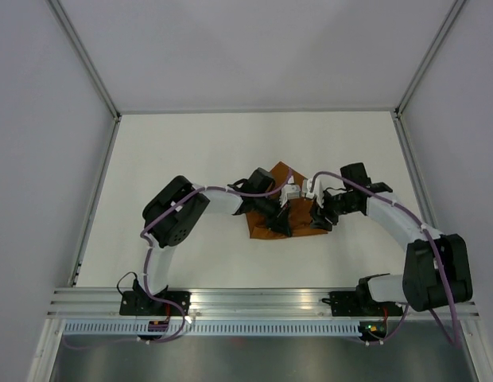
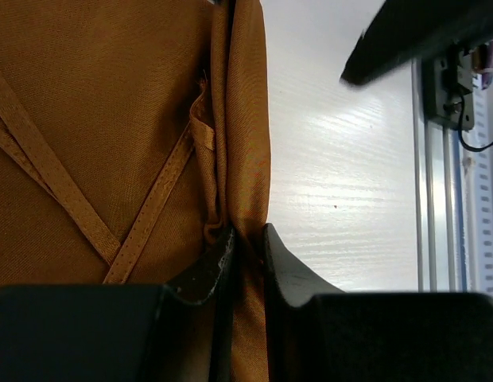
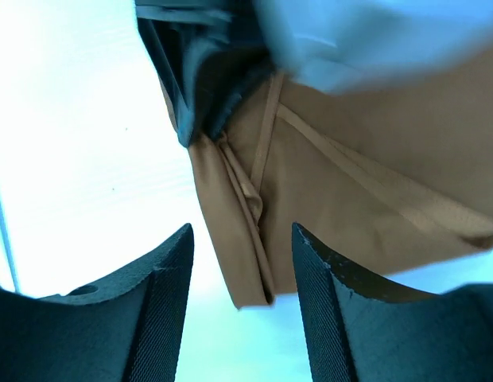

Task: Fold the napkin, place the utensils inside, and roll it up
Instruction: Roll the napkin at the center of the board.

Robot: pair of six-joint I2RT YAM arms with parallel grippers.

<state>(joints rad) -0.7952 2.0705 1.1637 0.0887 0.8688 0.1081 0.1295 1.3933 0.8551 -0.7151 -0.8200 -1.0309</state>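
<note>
The rust-orange napkin point(image 1: 280, 177) lies folded into a small pointed shape at the table's middle, mostly covered by both grippers. My left gripper point(image 1: 280, 216) is shut on the napkin's rolled near edge point(image 2: 245, 159), the cloth pinched between the jaws. My right gripper point(image 1: 320, 219) is open, its fingertips point(image 3: 171, 255) standing either side of the rolled end of the napkin point(image 3: 230, 231) without touching it. The napkin's hems show as paler stitched strips point(image 2: 143, 223). The teal-green utensil is hidden or out of view.
The white table point(image 1: 191, 151) is walled by grey panels on three sides. An aluminium rail point(image 1: 262, 301) with both arm bases runs along the near edge; it also shows in the left wrist view point(image 2: 437, 199).
</note>
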